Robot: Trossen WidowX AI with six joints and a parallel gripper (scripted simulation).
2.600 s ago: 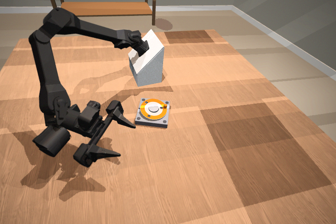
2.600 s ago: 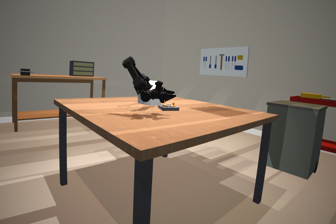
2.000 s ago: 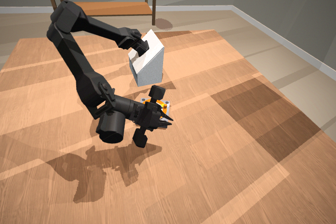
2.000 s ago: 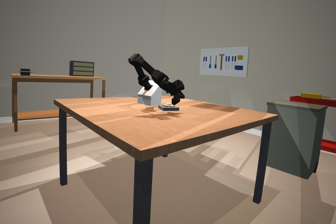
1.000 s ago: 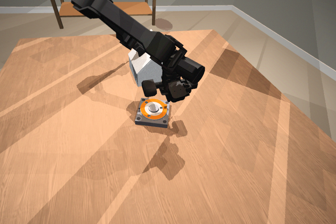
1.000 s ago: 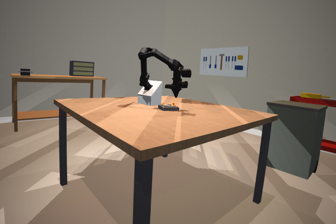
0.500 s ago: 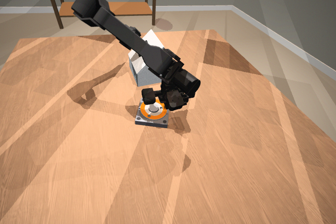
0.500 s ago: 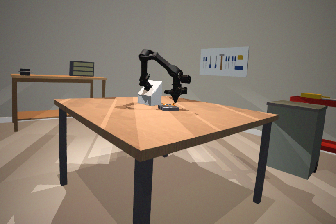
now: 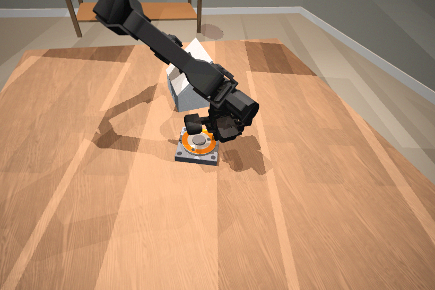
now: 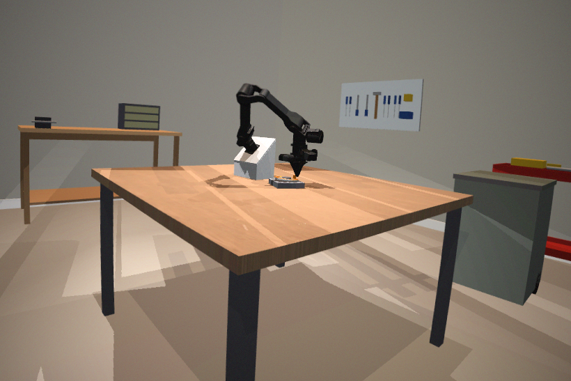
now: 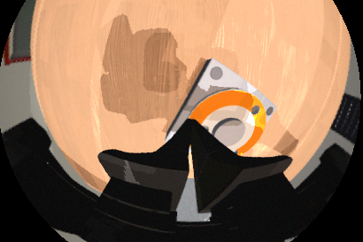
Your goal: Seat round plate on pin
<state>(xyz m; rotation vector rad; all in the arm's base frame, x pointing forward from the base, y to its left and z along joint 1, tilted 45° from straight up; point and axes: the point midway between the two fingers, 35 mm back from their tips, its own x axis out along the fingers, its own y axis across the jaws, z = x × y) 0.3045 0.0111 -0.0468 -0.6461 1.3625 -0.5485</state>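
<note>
Claw above plate, mid-bench.
Claw closed on nothing, tip poised over plate, probably to nudge tab round.

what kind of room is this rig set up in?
Looks like a small workshop. A tool board with screwdrivers and a hammer hangs on the wall, a drawer unit sits on a side bench, and the arm works at a wooden table in the middle.
</note>
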